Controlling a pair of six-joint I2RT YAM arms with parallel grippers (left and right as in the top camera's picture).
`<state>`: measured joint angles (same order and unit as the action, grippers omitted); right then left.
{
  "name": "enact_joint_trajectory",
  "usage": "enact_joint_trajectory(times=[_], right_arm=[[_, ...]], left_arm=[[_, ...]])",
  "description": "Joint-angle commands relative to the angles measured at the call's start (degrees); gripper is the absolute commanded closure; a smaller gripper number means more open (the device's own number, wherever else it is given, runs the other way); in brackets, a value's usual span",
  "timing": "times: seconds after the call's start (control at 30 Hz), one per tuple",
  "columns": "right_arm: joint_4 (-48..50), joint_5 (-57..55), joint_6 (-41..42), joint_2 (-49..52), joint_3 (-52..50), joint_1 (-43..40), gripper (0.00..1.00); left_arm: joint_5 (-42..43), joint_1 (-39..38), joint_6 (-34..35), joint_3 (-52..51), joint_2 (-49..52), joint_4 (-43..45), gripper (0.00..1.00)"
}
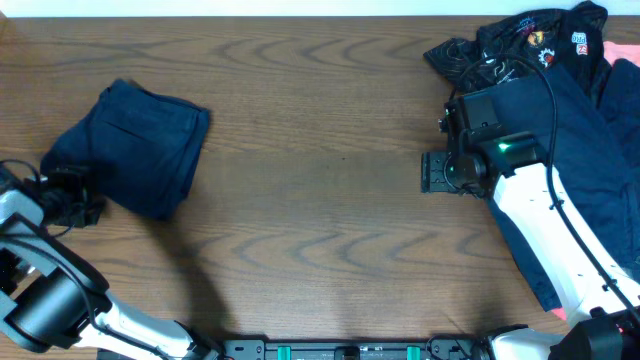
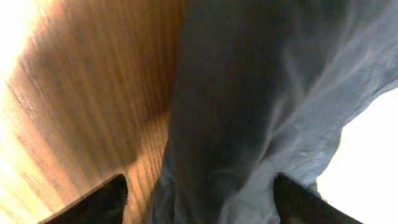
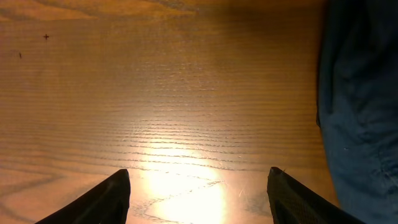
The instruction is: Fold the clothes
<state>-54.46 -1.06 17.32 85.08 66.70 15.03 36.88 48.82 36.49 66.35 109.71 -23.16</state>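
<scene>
A folded navy garment (image 1: 135, 145) lies as a roughly square bundle at the table's far left. My left gripper (image 1: 78, 197) is at its lower left corner, jaws open, and the navy cloth (image 2: 249, 112) fills the view between the spread fingers (image 2: 199, 199). My right gripper (image 1: 437, 172) is open and empty over bare wood (image 3: 199, 193), just left of a heap of dark navy clothes (image 1: 585, 150). An edge of that heap shows in the right wrist view (image 3: 360, 106).
A black garment with white lines and colourful patches (image 1: 530, 40) lies at the back right. A coral-pink garment (image 1: 622, 50) shows at the right edge. The right arm (image 1: 545, 230) crosses the navy heap.
</scene>
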Motion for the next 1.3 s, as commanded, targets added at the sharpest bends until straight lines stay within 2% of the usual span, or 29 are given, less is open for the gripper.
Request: enact_joint_trajectory(times=[0.0, 0.07, 0.2, 0.4, 0.53, 0.67, 0.77, 0.93, 1.03, 1.13, 1.27], right_arm=[[0.2, -0.4, -0.9, 0.3, 0.1, -1.3, 0.30], [0.2, -0.4, -0.9, 0.3, 0.1, -1.8, 0.30], [0.0, -0.1, -0.9, 0.3, 0.1, -3.2, 0.25], [2.4, 0.9, -1.4, 0.3, 0.1, -5.6, 0.18], [5.6, 5.5, -3.3, 0.3, 0.1, -7.2, 0.16], [7.9, 7.8, -3.2, 0.3, 0.1, -8.9, 0.15], [8.0, 9.8, -3.3, 0.3, 0.1, -11.1, 0.14], [2.2, 16.5, -3.3, 0.3, 0.1, -17.2, 0.01], [-4.0, 16.7, -3.2, 0.3, 0.1, -19.9, 0.01], [-8.3, 15.4, -3.3, 0.1, 0.1, -21.3, 0.01], [-9.1, 12.1, -3.2, -3.1, -1.3, -21.1, 0.01]], left_arm=[[8.3, -0.3, 1.4, 0.7, -1.6, 0.2, 0.11], [11.1, -0.3, 1.3, 0.7, -2.1, 0.2, 0.04], [11.6, -0.6, 0.5, 0.7, -6.1, -2.1, 0.03], [0.8, -5.3, -5.9, 0.7, -16.8, -7.4, 0.01], [-5.6, -14.1, -10.3, 0.6, -22.0, -9.1, 0.02], [-6.3, -24.8, -14.1, 0.6, -22.8, -11.6, 0.02], [-6.9, -34.3, -20.0, 0.6, -22.7, -15.0, 0.02], [-19.7, -47.8, -23.2, 0.6, -22.7, -28.0, 0.02], [-24.7, -52.6, -23.2, 0.6, -22.7, -36.4, 0.02], [-24.8, -55.1, -22.9, 0.5, -23.0, -42.3, 0.02], [-28.8, -57.6, -21.4, -2.4, -28.3, -41.2, 0.02]])
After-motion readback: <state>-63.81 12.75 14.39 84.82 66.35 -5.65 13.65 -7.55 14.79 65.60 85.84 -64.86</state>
